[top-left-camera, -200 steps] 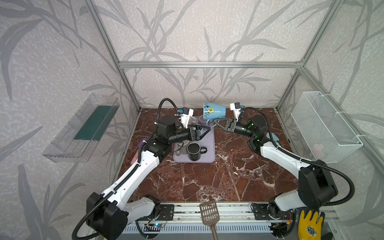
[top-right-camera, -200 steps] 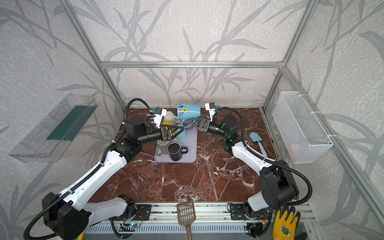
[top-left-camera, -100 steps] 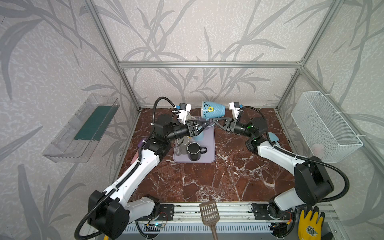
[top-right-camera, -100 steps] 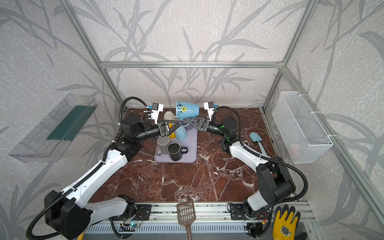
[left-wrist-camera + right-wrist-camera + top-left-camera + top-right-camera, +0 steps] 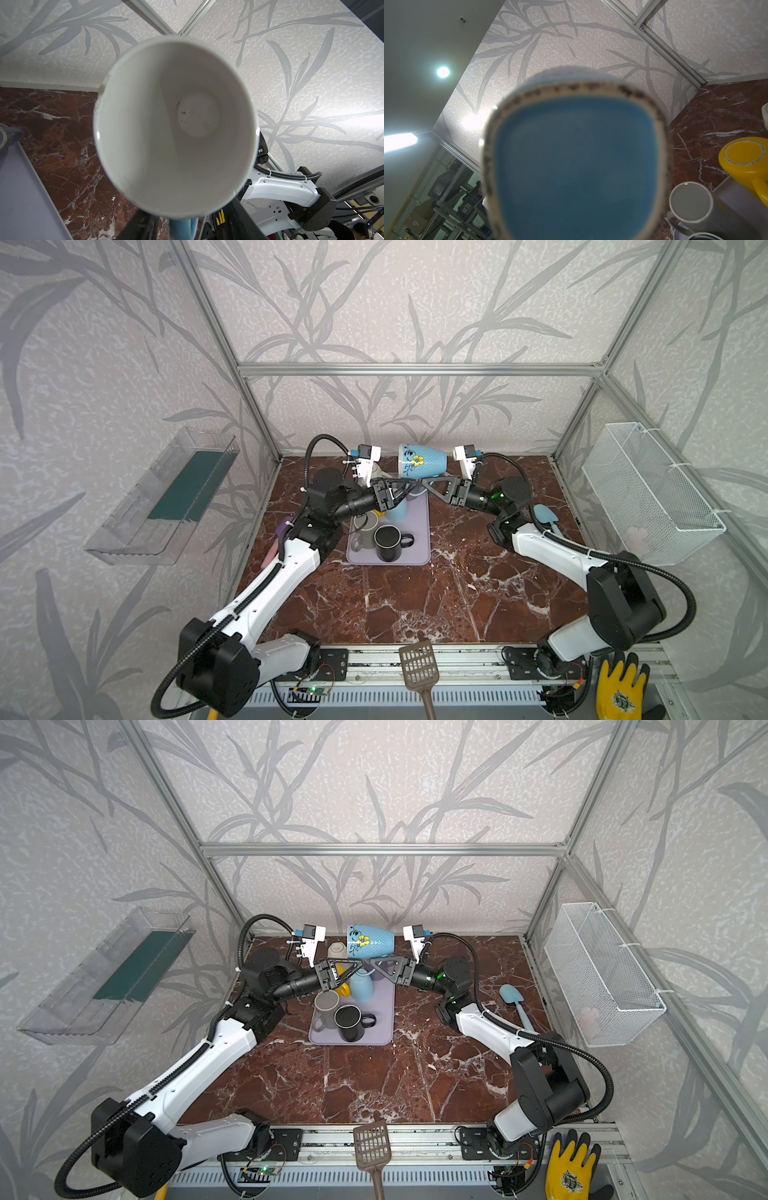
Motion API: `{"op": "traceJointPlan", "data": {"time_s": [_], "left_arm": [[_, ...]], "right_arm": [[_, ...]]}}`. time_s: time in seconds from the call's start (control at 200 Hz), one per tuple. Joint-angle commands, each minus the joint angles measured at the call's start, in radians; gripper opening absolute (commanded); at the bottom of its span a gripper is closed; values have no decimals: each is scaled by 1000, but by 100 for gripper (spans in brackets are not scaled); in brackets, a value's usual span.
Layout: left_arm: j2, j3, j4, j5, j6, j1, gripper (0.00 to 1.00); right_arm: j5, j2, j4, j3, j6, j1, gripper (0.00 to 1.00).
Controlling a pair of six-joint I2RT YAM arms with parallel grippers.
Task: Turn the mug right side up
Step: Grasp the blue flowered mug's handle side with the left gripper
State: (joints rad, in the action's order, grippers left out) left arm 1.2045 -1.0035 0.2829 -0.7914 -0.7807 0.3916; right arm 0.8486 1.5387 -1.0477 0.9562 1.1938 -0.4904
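Two claws meet beneath the mug, which in both top views lies on its side in the air above the far end of the tray, mouth toward the left claw. The right claw is clenched at the mug's underside, carrying it.

Left wrist view: the mug's white inside faces the lens. Dark fingers flank its blue handle, but whether they grip it cannot be told.

Right wrist view: the blurred blue base fills the middle.
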Motion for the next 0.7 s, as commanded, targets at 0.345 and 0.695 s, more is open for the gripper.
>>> {"op": "traceJointPlan", "data": {"time_s": [0.345, 0.695], "left_arm": [[4, 9, 52, -16, -6, -10, 34], [15, 0, 22, -11, 9, -14, 38]], "right_arm": [[-3, 32, -162, 41, 42, -23, 0], [-8, 38, -176, 53, 49, -30, 0]]}}
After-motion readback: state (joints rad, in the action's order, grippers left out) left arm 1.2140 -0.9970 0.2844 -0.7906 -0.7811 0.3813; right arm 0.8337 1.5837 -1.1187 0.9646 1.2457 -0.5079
